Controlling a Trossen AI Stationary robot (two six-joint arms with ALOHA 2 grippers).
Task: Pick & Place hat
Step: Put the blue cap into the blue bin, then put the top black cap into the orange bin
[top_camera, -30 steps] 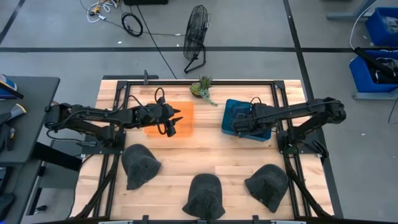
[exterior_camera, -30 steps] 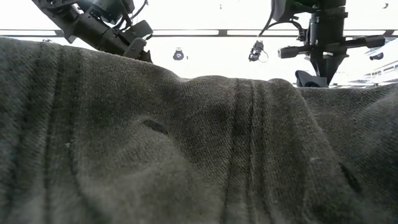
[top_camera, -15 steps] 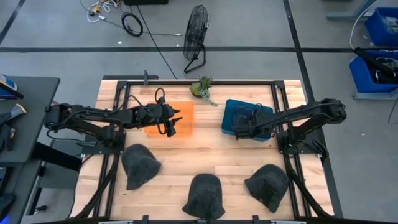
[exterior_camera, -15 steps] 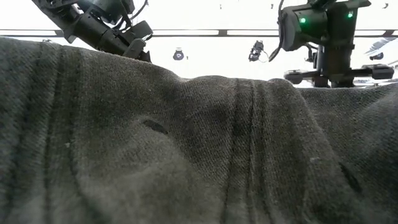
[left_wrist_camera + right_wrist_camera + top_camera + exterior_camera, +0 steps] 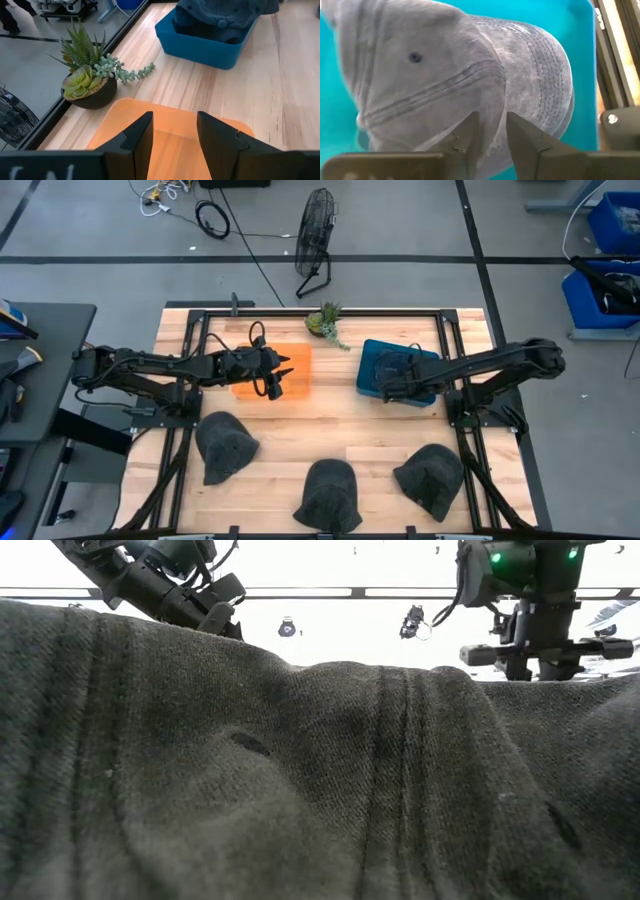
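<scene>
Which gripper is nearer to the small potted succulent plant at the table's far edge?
Left. The left gripper hovers over the orange tray, just beside the potted succulent plant; the right gripper is over the blue bin, farther off.

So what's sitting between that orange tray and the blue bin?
In the high view, only bare wooden table lies between the orange tray and the blue bin; the plant sits farther back, beyond the gap.

Colours on the pale wood bench (image 5: 330,425)

Three dark grey caps lie along the lower edge: left (image 5: 222,445), middle (image 5: 328,492), right (image 5: 431,475). Left of centre sits an orange tray (image 5: 296,360); right of it, a blue bin (image 5: 372,360) holds a faded blue-grey cap (image 5: 470,75) with stitched seams. The small plant (image 5: 87,82) is green in a dark pot.
</scene>
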